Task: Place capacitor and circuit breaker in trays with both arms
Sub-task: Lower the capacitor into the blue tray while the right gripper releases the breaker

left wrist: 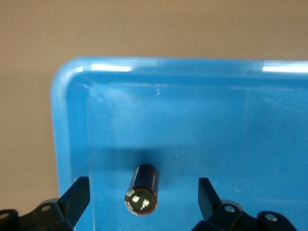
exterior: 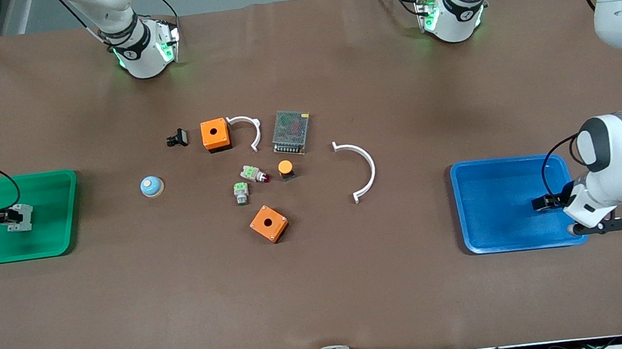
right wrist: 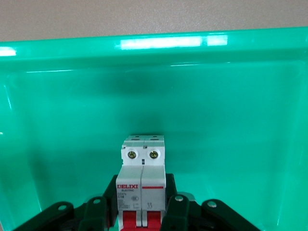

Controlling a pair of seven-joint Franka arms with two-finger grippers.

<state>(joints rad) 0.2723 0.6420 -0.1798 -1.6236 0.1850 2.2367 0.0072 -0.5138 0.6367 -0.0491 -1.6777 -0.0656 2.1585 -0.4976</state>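
Note:
The capacitor (left wrist: 142, 190), a black stubby cylinder with two light marks on its end, lies on the floor of the blue tray (left wrist: 192, 125). My left gripper (left wrist: 144, 192) is open around it, with a finger on each side and clear of it. In the front view this gripper (exterior: 548, 203) is low over the blue tray (exterior: 491, 184), at the left arm's end. My right gripper (right wrist: 142, 197) is shut on the circuit breaker (right wrist: 142, 168), a light-grey block with red switches, inside the green tray (right wrist: 216, 96). The breaker also shows in the front view (exterior: 21, 217), in the green tray (exterior: 49, 190).
In the middle of the table lie two orange boxes (exterior: 215, 134) (exterior: 269, 223), two white curved strips (exterior: 361, 169) (exterior: 248, 129), a meshed metal box (exterior: 291, 131), a black clip (exterior: 177, 137), two grey parts with green tops (exterior: 241, 192), an orange button (exterior: 285, 169) and a blue knob (exterior: 151, 186).

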